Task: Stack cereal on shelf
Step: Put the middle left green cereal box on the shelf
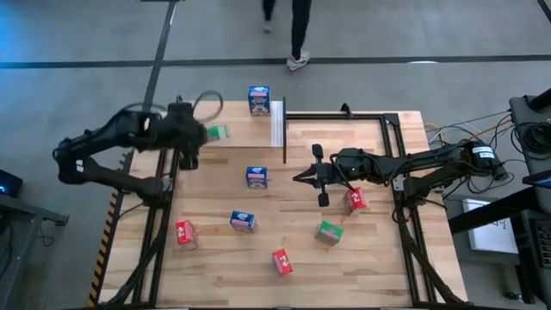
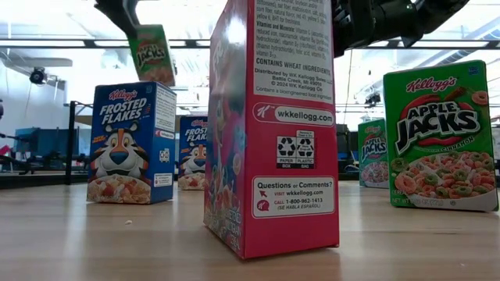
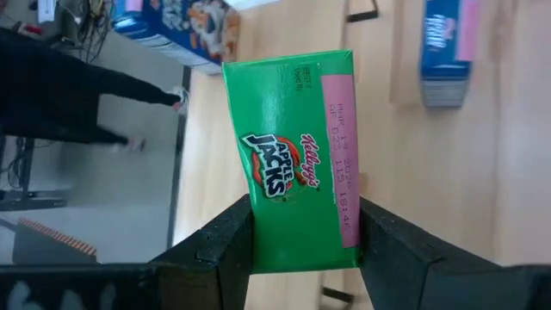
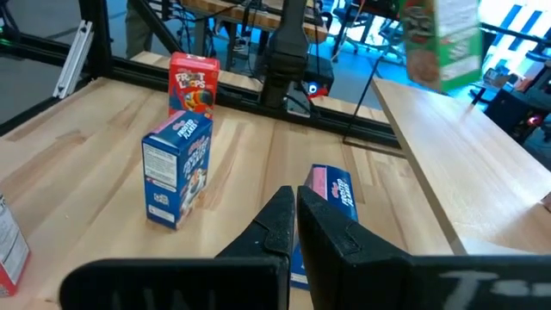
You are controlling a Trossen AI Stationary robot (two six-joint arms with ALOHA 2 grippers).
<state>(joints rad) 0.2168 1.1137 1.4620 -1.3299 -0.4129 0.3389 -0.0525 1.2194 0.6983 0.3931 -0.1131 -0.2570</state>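
So the wooden table [image 1: 215, 258] took up most of the overhead shot, with the shelf [image 1: 344, 129] lying along its far side, a light wood panel with a white end strip [image 1: 277, 123] and a thin black upright.

Left arm [image 1: 103, 155] reached in from the left edge, and the left gripper [image 1: 196, 134] was clamped on a green Apple Jacks box [image 3: 293, 164], one dark finger on each side of it, up off the table near the far-left corner (the low camera caught that same box hanging in the air, tilted). Right arm [image 1: 430, 164] came in from the right, and the right gripper [image 1: 303, 177] hung over the middle of the table with its fingers pinched together on nothing.

Rest of the cereal was scattered around: a blue Frosted Flakes box [image 1: 259, 99] stood at the far edge just beside the white strip, another blue one [image 1: 256, 177] sat mid-table just left of the right gripper, and a third blue [image 1: 243, 221] was nearer the front. Red boxes [image 1: 355, 201] sat at front-left [image 1: 184, 232], front-centre [image 1: 281, 262] and right under the right arm. A green one [image 1: 329, 232] stood upright near that last red.

Somebody's legs [image 1: 297, 30] showed on the floor past the table.
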